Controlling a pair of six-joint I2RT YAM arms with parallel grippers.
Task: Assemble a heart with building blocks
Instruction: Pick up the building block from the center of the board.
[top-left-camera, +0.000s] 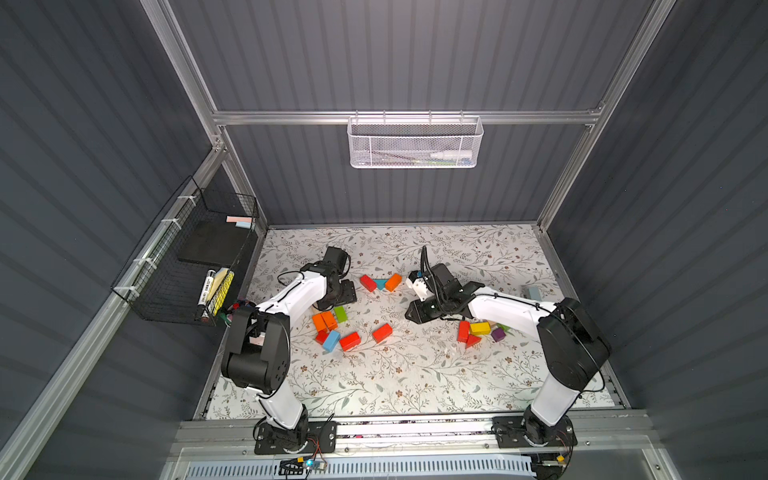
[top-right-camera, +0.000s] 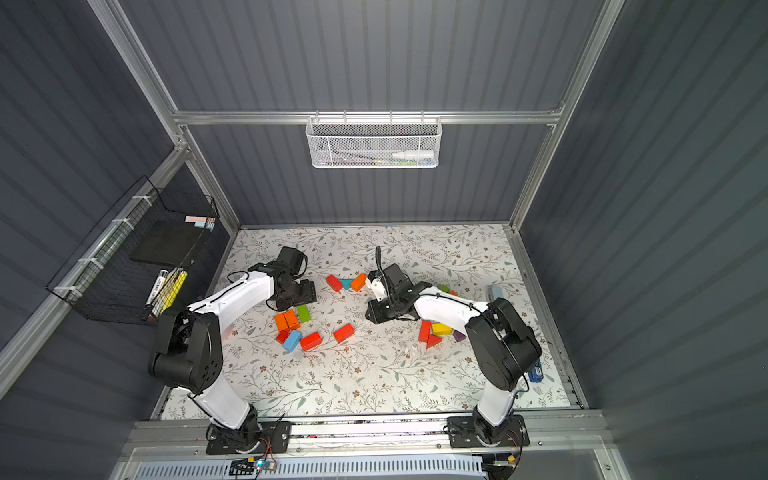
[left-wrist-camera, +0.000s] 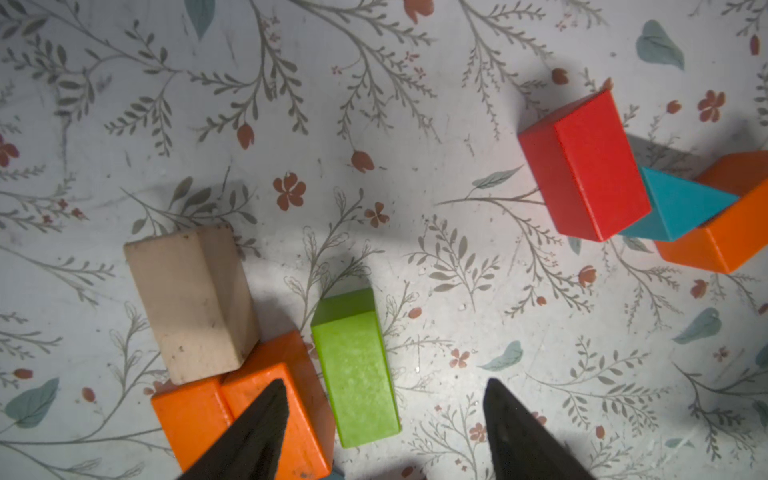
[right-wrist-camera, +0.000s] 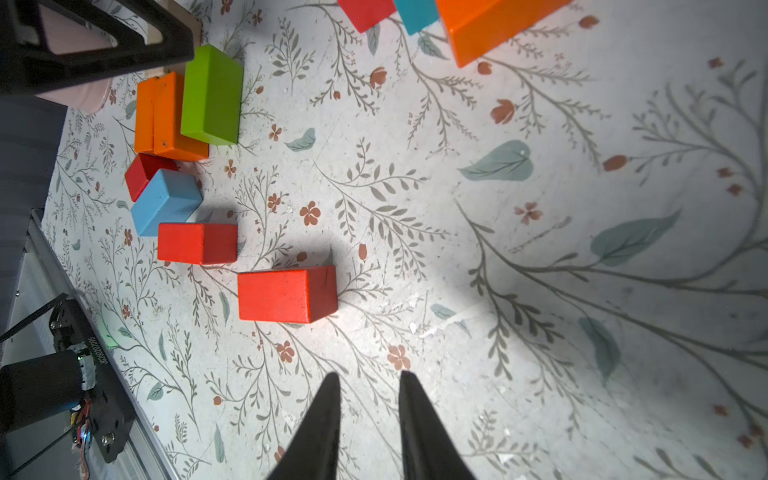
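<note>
Right, we're early: 3 building blocks (top-left-camera: 380, 282), red, teal and orange, touch at the far centre of the worktop (top-left-camera: 415, 374). Left jaws hang apart over the green brick (left-wrist-camera: 353, 365); right jaws, narrowly apart, hold nothing. Next, we reckon, centre and close on green.

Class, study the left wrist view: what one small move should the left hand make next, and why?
Probably nudge the left hand sideways, away from the orange brick, before lowering. Its jaws stand open with the green brick between them, but one finger hangs over the orange brick beside it, so coming straight down would likely strike that brick.
</note>
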